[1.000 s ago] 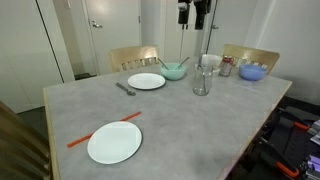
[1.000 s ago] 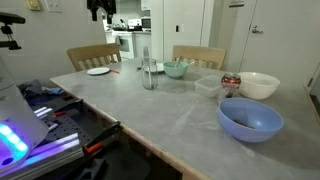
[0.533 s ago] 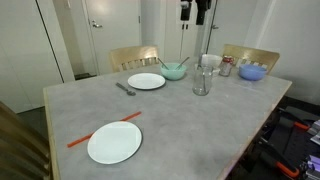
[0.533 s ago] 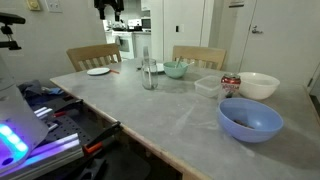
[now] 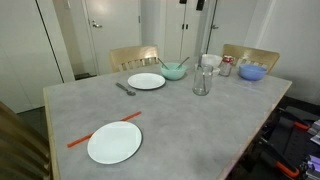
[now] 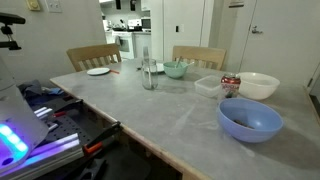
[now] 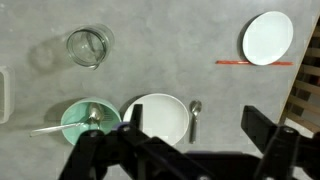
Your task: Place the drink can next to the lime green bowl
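Note:
The drink can [image 5: 226, 66], reddish with a silvery top, stands at the far end of the table between a white cup [image 5: 210, 62] and a light blue bowl [image 5: 252, 71]; it also shows in an exterior view [image 6: 230, 83]. The lime green bowl [image 5: 174, 71] with a utensil in it sits beside a white plate [image 5: 147, 81], and shows in an exterior view [image 6: 176, 69] and the wrist view [image 7: 88, 122]. My gripper [image 7: 197, 125] is open and empty, high above the table; only its tip shows at the top edge [image 5: 190, 3]. The can is out of the wrist view.
A tall clear glass [image 5: 201, 80] [image 7: 88, 45] stands near the green bowl. A spoon [image 7: 194, 118] lies by the plate [image 7: 158, 117]. A second white plate [image 5: 114, 143] and a red stick [image 5: 105, 130] lie at the near end. A white bowl [image 6: 258, 85] and a clear container [image 6: 208, 86] flank the can.
My gripper has risen, going from clearly visible to almost out of the top of both exterior views. Nothing on the table has moved.

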### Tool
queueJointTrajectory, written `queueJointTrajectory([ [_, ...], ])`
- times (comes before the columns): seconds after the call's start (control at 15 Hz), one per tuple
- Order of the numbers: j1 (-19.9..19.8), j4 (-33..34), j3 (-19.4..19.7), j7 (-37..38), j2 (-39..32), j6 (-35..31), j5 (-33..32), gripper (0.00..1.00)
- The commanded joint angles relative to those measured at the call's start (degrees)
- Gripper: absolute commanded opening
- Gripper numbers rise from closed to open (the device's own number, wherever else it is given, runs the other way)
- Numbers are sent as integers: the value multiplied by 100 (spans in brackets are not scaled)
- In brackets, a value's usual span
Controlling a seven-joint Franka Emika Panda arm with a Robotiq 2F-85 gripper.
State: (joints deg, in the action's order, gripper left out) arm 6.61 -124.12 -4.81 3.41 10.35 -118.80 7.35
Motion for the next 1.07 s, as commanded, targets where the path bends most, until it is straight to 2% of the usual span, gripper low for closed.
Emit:
queueJointTrajectory([
  [0.0, -194, 485, 192, -249, -329, 92, 54, 100],
  [0.2, -334, 776, 397, -612, -514, 215, 1, 100],
  [0.6, -688, 1491, 787, -1727, -973, 872, -319, 100],
  [1.0, -1092, 2163, 1102, -2564, -1566, 1026, -333, 100],
])
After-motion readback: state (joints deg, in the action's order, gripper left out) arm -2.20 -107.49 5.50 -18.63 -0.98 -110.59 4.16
